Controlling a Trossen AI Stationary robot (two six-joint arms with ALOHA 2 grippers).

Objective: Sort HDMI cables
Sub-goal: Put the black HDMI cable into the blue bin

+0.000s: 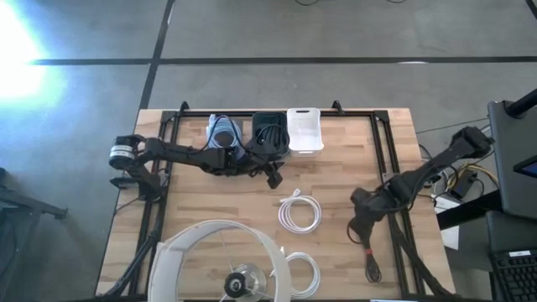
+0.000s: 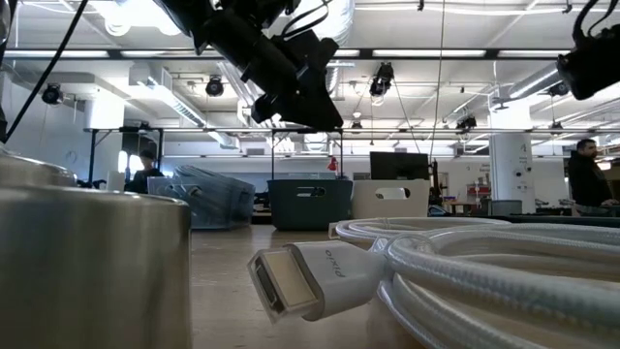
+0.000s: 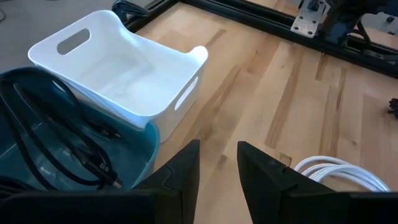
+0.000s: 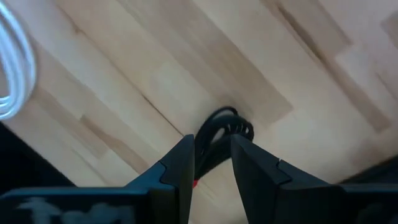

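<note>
Near the table's (image 1: 201,205) right edge, right gripper (image 4: 210,155) is above a black cable (image 4: 227,127); left gripper (image 3: 217,165), jaws apart, is hovering beside the bins (image 1: 304,130).

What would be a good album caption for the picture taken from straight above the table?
Left gripper hovers by three bins while the right gripper reaches a black cable; white cables wait.

Two dark, seemingly matte, jointed arms
</note>
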